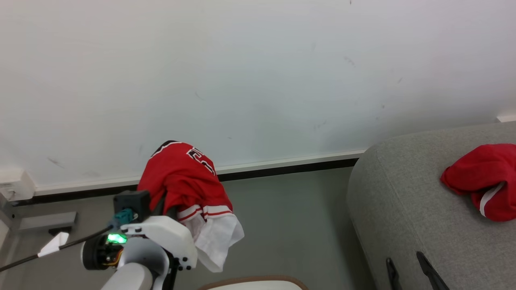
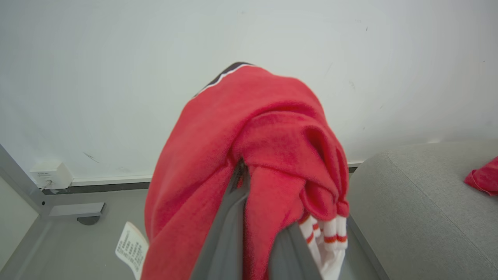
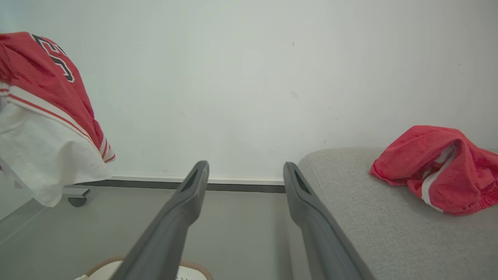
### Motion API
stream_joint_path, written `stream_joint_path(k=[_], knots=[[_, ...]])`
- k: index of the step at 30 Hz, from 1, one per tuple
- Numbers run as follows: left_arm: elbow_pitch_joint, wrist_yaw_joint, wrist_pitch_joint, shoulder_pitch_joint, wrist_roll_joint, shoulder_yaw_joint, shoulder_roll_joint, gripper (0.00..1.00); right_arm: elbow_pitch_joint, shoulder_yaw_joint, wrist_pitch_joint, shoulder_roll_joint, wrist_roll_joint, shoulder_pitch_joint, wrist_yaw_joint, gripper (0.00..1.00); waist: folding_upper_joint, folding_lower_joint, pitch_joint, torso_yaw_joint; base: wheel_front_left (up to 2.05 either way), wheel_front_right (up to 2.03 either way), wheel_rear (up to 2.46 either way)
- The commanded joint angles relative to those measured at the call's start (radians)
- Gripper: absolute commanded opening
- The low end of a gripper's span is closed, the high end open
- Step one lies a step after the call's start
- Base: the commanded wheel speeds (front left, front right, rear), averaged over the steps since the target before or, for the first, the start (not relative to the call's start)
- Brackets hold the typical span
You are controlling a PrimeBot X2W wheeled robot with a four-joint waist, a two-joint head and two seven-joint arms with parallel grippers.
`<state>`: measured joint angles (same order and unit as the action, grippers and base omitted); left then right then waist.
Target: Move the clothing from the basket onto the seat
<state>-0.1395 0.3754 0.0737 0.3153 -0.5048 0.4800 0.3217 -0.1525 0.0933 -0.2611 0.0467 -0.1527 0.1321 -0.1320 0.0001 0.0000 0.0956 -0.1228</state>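
Note:
My left gripper (image 2: pixel 249 186) is shut on a bundle of clothing held up above the floor: a red jersey (image 1: pixel 181 177) with black-and-white lettering and, hanging below it, a white garment (image 1: pixel 217 237). The cloth drapes over the fingers and hides their tips. Another red garment (image 1: pixel 485 181) with white trim lies on the grey seat (image 1: pixel 403 193) at the right. My right gripper (image 3: pixel 245 171) is open with nothing in it, beside the seat's near corner. The basket's tan rim (image 1: pixel 254 280) peeks in at the bottom edge of the head view, below the held bundle.
A white wall with a baseboard (image 1: pixel 282 163) runs behind everything. Grey floor (image 1: pixel 290 217) lies between the held bundle and the seat. A wall socket box (image 2: pixel 50 175) and a grey metal frame foot (image 2: pixel 76 210) sit at the far left.

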Motion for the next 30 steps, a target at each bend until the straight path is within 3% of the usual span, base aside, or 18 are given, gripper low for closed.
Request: stream_joint_path(k=[1,8,13,19,22,30], knots=[[0.014,0.005,0.009,0.010,0.013,0.003,0.007,0.00,0.023,0.026,-0.003,0.004,0.022,-0.030,0.003,1.00,-0.0001,0.0000,-0.006,0.002,0.00,0.00,0.00],[0.022,-0.011,0.027,0.049,0.022,0.026,-0.002,0.00,0.028,0.182,-0.003,0.004,0.061,-0.129,0.003,1.00,-0.0001,0.0000,-0.022,0.006,0.00,0.00,0.00],[0.011,-0.032,0.040,0.086,0.033,0.058,-0.016,0.00,-0.041,0.343,0.013,0.051,0.014,-0.294,0.003,1.00,-0.0001,0.0000,-0.037,0.027,0.00,0.00,0.00],[-0.033,-0.072,0.043,0.142,0.040,0.098,-0.046,0.00,-0.186,0.550,0.038,0.092,-0.070,-0.528,0.003,1.00,-0.0001,0.0000,-0.049,0.059,0.00,0.00,0.00],[-0.056,-0.084,0.039,0.163,0.038,0.114,-0.065,0.00,-0.275,0.623,0.034,0.070,-0.142,-0.621,0.002,1.00,-0.0001,0.0000,-0.049,0.070,0.00,0.00,0.00],[-0.091,-0.114,0.043,0.210,0.045,0.162,-0.109,0.00,-0.516,0.812,0.011,0.019,-0.202,-0.829,0.003,1.00,-0.0001,0.0000,-0.059,0.088,0.00,0.00,0.00]])
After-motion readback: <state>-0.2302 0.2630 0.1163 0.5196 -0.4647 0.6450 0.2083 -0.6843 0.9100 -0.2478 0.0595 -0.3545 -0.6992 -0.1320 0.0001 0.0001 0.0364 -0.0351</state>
